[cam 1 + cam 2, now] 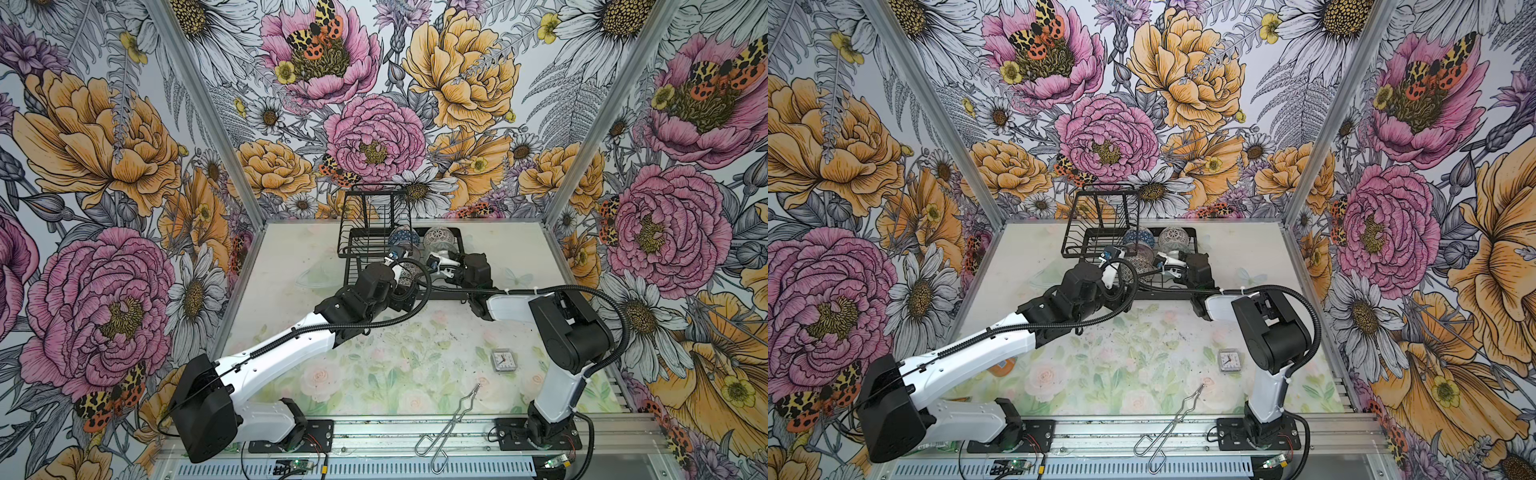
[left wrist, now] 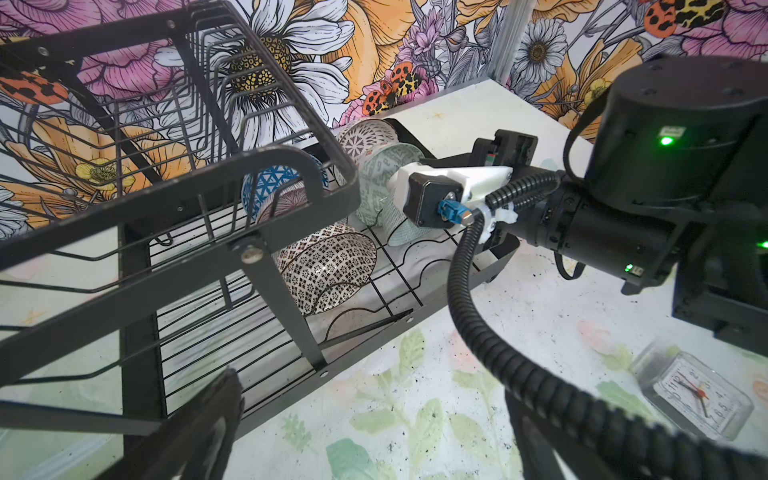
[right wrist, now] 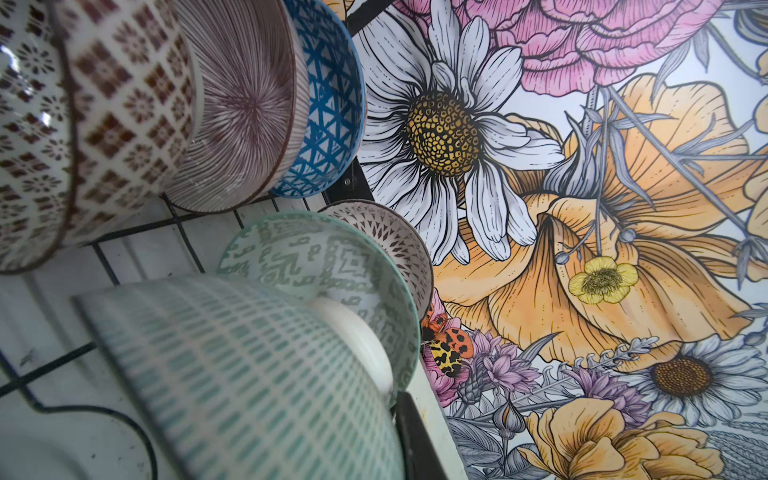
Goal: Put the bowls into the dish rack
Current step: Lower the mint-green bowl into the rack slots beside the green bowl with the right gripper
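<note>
Two-arm loading scene. The dish rack (image 1: 357, 252) stands at 12 o'clock on the table (image 1: 374, 374), with its raised shelf toward 9 o'clock. All six bowls are at its base tray, in two rows. Along the shelf's edge stand the blue-triangle bowl (image 2: 270, 183), the pink-striped bowl (image 2: 286, 201), which is half hidden by the shelf frame, and the mosaic bowl (image 2: 328, 266). Toward 3 o'clock are the dotted bowl (image 2: 363, 137), the maze bowl (image 2: 374, 178) and the mint bowl (image 2: 399, 230). The mint bowl is tilted and largely covered by the right wrist's camera housing. In both top views the arms mask most of the bowls. The right gripper (image 1: 437, 266) has its jaws nearly pressed together beside the mint bowl, but its fingers are concealed, so a pinch on the rim cannot be confirmed. The left gripper (image 2: 372, 390) is spread wide and holds nothing, at the rack's 6 o'clock edge; both fingers are in view. A small clock (image 1: 500, 360) lies at 4 o'clock. Wire tongs (image 1: 449, 424) lie at 6 o'clock, partly over the rail.
</note>
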Robot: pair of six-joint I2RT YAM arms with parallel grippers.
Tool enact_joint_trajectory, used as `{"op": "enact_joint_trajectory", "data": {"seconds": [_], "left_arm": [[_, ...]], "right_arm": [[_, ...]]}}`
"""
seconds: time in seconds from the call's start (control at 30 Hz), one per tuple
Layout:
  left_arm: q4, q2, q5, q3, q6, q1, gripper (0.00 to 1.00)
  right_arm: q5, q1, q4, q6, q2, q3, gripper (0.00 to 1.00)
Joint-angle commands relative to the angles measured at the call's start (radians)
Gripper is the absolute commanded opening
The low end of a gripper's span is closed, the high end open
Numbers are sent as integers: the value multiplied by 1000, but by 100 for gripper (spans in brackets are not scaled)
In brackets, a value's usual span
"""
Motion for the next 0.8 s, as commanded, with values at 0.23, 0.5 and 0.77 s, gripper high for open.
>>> {"op": "enact_joint_trajectory", "data": {"seconds": [0.23,0.5,0.77], "left_arm": [[6,-29,19,-11,-21,11,99],[-6,-34,16,-13,-21,13,99],[-7,-40,12,-17,-21,14,99]], "right_arm": [[63,12,90,-134,74,59,0],[42,17,-16,-111,60,67,0],[33,11,-121,-80,49,88,0]]}}
